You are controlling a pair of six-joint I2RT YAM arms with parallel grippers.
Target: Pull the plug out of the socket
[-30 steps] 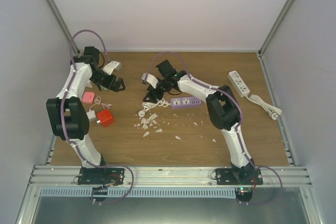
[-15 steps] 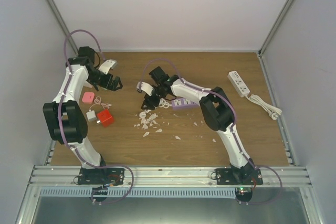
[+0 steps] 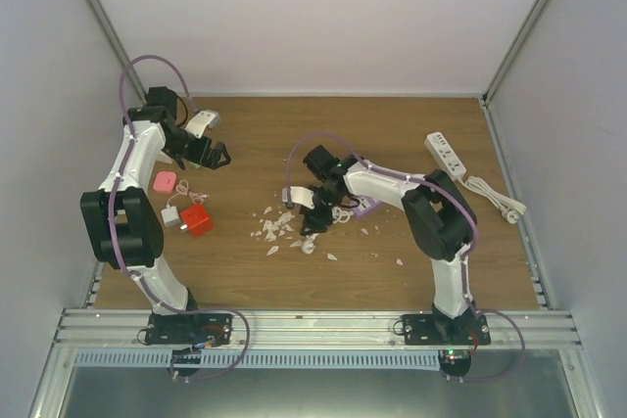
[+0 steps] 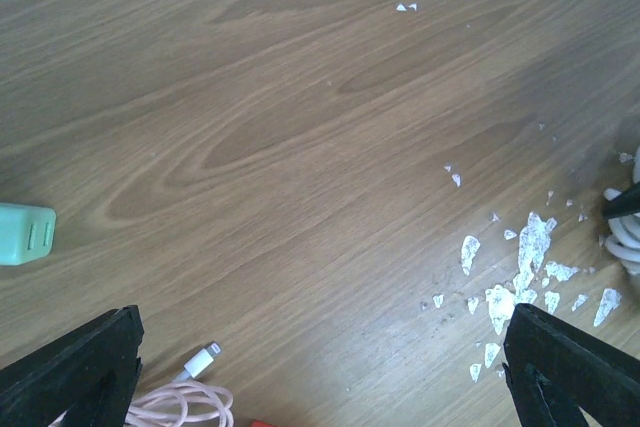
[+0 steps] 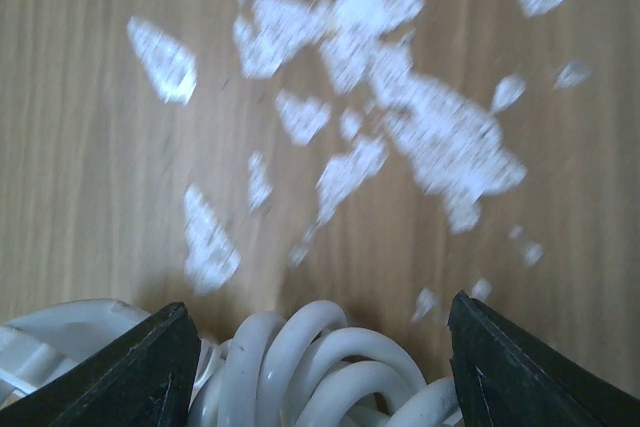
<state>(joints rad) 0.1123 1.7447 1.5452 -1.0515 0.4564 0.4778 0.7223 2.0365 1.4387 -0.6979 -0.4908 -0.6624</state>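
In the top view my right gripper (image 3: pixel 311 225) hangs low over the table, left of the purple socket strip (image 3: pixel 365 208), which shows only partly behind the arm. In the right wrist view its jaws stand partly closed round a coil of white cable (image 5: pixel 330 367), which fills the gap between the fingers (image 5: pixel 140 372). The plug itself is hidden. My left gripper (image 3: pixel 208 156) is open and empty above the far left of the table, and its fingertips (image 4: pixel 75 372) stand wide apart.
White paper scraps (image 3: pixel 274 229) lie left of the right gripper and show in both wrist views (image 4: pixel 520 272) (image 5: pixel 420 127). A pink charger (image 3: pixel 165 181), a red charger (image 3: pixel 197 220) and a pink cable (image 4: pixel 185 397) lie at the left. A white power strip (image 3: pixel 446 155) lies at the far right.
My right gripper has moved toward the near side and a little right, carrying the white cable coil away from where the strip lay. The left gripper has barely moved.
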